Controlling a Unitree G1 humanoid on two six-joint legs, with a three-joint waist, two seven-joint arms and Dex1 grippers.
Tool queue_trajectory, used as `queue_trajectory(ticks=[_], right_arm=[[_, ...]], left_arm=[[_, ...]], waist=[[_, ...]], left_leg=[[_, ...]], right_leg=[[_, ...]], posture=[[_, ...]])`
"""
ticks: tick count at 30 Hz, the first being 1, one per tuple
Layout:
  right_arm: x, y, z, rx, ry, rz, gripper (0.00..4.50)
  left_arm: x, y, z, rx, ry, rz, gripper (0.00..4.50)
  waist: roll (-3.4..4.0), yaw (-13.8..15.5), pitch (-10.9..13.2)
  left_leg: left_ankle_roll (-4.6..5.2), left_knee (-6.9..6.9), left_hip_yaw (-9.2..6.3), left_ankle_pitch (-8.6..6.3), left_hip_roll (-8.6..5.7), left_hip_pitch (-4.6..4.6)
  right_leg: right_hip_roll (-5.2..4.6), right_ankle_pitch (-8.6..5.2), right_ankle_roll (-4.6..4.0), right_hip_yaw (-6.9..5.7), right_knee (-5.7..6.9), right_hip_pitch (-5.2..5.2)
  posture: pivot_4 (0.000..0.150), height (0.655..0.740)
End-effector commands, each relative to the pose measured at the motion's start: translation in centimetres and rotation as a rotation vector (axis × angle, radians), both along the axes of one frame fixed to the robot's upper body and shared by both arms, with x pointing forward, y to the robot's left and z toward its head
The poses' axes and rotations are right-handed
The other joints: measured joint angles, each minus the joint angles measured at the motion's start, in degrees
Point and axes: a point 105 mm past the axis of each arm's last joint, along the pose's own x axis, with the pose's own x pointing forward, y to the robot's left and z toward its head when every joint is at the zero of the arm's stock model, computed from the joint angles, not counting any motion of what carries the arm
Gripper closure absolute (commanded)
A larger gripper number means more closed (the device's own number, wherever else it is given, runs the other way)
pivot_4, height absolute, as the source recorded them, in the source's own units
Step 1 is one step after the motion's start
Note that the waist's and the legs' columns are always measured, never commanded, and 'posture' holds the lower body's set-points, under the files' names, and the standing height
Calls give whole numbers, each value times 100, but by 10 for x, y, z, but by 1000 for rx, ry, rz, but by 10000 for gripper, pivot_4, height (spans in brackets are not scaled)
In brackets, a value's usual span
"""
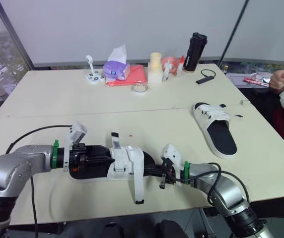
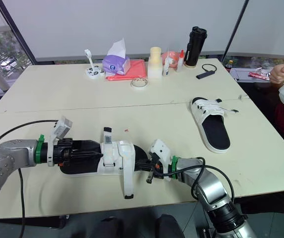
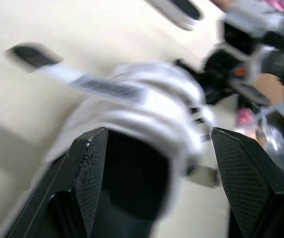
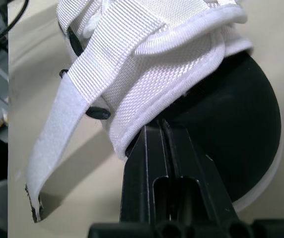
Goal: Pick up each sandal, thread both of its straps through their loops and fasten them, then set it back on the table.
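Left gripper [image 3: 154, 134] spread wide, straddling near sandal [image 1: 127, 161] heel, probably to steady it; right gripper [image 4: 160, 124] pinched narrow under upper's hem, loose strap [image 1: 138, 186] hanging unthreaded

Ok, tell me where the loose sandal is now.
In the eye views, the loose sandal lies footbed-up on the table's right half, beyond the right gripper, near the person.

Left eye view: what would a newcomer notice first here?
A black-and-white sandal lies near the front edge of the table between both grippers. The left gripper is open around one end and the right gripper is shut at its white upper, with a loose strap trailing toward the edge. A second sandal lies alone further right.
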Motion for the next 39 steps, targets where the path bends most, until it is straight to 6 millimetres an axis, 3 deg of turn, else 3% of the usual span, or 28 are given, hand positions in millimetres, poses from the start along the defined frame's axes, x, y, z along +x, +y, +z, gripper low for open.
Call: queue_trajectory(ticks=[1,6,13,20,22,28,34,39], right_arm=[[-1,4,-11,-19,27,-28,45000],[1,4,-13,-26,17,-48,45000],[1,2,-15,-33,14,-59,45000],[-2,-2,-22,-66,22,-49,45000],[-1,-3,-25,-87,21,-48,45000],[8,-11,-29,-130,0,-80,45000],[20,-16,-29,-144,-38,-134,45000],[29,-21,-27,-149,-68,-183,45000]], left_arm=[[-25,-22,3,3,-2,-155,10983],[-43,-27,-19,62,57,-205,10983],[-51,-24,-45,86,87,-154,10983],[-15,-7,-46,136,-53,31,10983],[4,-2,-42,141,-125,92,10983],[41,-4,-28,121,-278,181,10983],[54,-22,-19,59,-313,118,10983],[41,-24,-19,27,-196,10,10983]], waist=[[1,2,0],[0,8,0],[1,28,-2],[3,39,-4],[4,53,-4],[4,69,-5],[3,138,-5],[2,131,-6]], left_leg=[[0,0,0,0,0,1],[0,0,2,0,1,4],[0,0,3,0,2,5],[0,0,4,0,0,6],[0,0,3,0,-1,6],[0,6,4,0,-4,5],[0,23,0,0,-15,1],[0,24,0,0,-15,2]], right_leg=[[0,0,0,0,0,1],[2,-1,-6,2,0,2],[-1,-3,-10,3,-3,5],[-1,-3,-10,3,-6,6],[-1,-3,-10,3,-7,8],[-3,1,-14,1,-8,11],[-11,2,-12,-5,-9,20],[-10,4,-10,-4,-8,21]], posture=[[1500,7400],[1500,7400],[1500,7400],[1500,7400],[1500,7400],[1500,7400],[1500,7400],[1500,7400]])
